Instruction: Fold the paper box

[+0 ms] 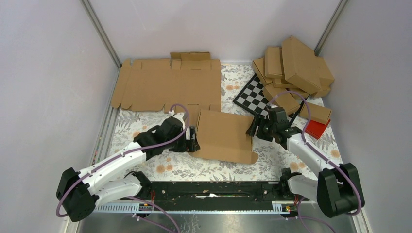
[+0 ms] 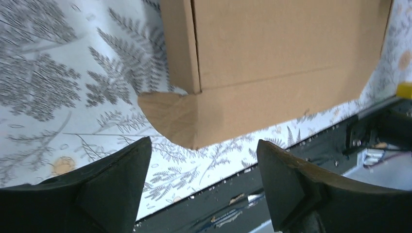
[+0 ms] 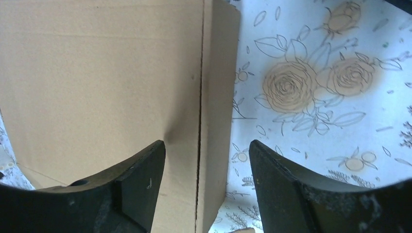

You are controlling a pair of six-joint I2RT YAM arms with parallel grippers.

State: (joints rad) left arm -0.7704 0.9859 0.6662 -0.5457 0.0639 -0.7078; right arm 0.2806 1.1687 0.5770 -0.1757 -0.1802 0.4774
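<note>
The paper box [image 1: 226,136] is a brown cardboard piece, partly folded, lying in the middle of the floral mat. My left gripper [image 1: 193,140] is open at its left edge. In the left wrist view the box [image 2: 282,58] and its rounded corner tab [image 2: 170,116] lie just beyond the open gripper [image 2: 204,160], with nothing between the fingers. My right gripper [image 1: 253,128] is open at the box's right edge. In the right wrist view the gripper [image 3: 206,160] straddles the box's narrow side flap [image 3: 216,121] without closing on it.
Flat brown cardboard sheets [image 1: 170,85] lie at the back left. A pile of folded brown boxes [image 1: 296,68] sits at the back right, with a checkered board [image 1: 253,95] and a red object [image 1: 317,128] beside it. A black rail [image 1: 214,190] runs along the near edge.
</note>
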